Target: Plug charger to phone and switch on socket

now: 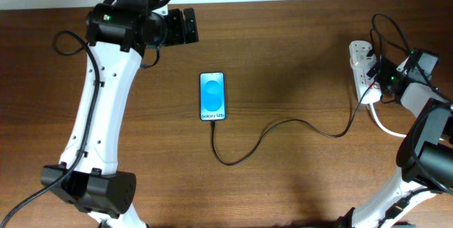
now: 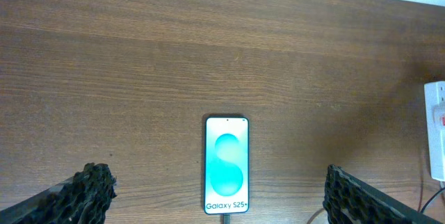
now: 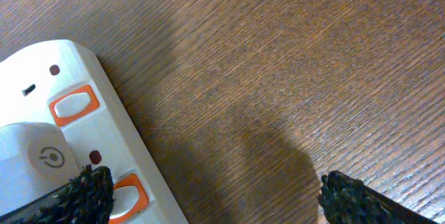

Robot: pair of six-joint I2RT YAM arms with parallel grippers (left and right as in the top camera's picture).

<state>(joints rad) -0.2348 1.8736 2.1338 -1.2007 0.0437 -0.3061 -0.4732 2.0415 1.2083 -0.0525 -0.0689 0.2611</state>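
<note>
Socket [image 3: 90, 123], right side of the surface: our right claw [image 3: 208, 195], released, is hovering over it. We are judging that one fingertip should press the orange switch [image 3: 130, 193] squarely. Phone [image 1: 212, 96] lying centre, charger [image 1: 283, 124] apparently seated.

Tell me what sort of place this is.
Likely a robotics lab workbench: two robot arms at a plain wooden table, with a phone and a power strip laid out.

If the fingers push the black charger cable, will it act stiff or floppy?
Probably floppy: the cable lies in loose curves between phone and socket. It looks thin and light, so a push would likely bend it locally, not slide it whole.
</note>
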